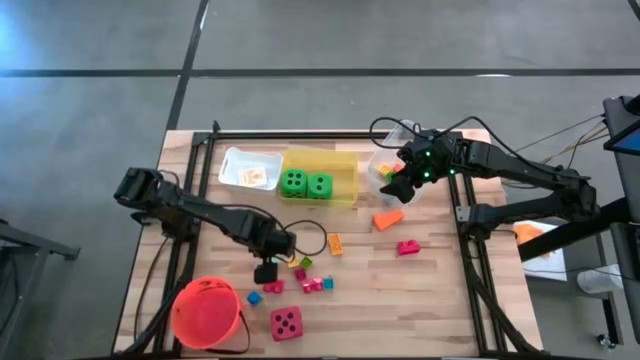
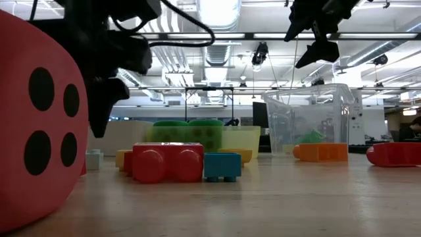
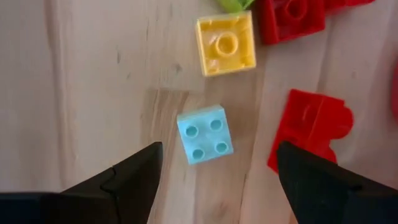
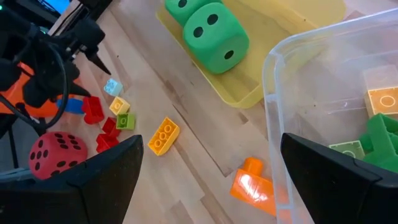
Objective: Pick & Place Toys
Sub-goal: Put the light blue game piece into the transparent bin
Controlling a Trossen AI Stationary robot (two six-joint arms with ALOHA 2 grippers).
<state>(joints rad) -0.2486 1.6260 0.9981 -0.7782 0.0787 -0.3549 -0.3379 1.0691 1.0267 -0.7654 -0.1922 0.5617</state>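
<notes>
Left tool (image 1: 266,268) hangs just above the loose blocks at the near-left of the surface (image 1: 440,290), fingers spread wide w/ nothing between them. Its wrist cam looks straight down on a light-blue block (image 3: 205,134) sitting centred in the gap, so I'd guess that's the pick it's lining up for; a yellow block (image 3: 226,43) and red blocks (image 3: 309,127) lie close by, which could get nudged on the way down.

Right tool (image 1: 398,186) is over the clear bin (image 4: 323,81) at the far right, fingers also spread & empty. Looks like a drop spot: bin already holds green and yellow blocks (image 4: 382,140). Prob. just released or about to head out for more, can't say which.

Sorting seems partway. Two green dice (image 1: 305,184) sit in the yellow bin (image 1: 345,165) at far centre; white bin (image 1: 232,165) to its left has a card or two. Still out on the surface: orange wedge (image 1: 388,218) just near of the clear bin, a pink block (image 1: 408,247), an orange-yellow block (image 1: 335,244), the small cluster under the left tool, and the pink-red die (image 1: 286,322) at the near edge beside the orange-red bucket (image 1: 206,312).

Bins line the far side, so both arms can reach; loose stuff stays near.
</notes>
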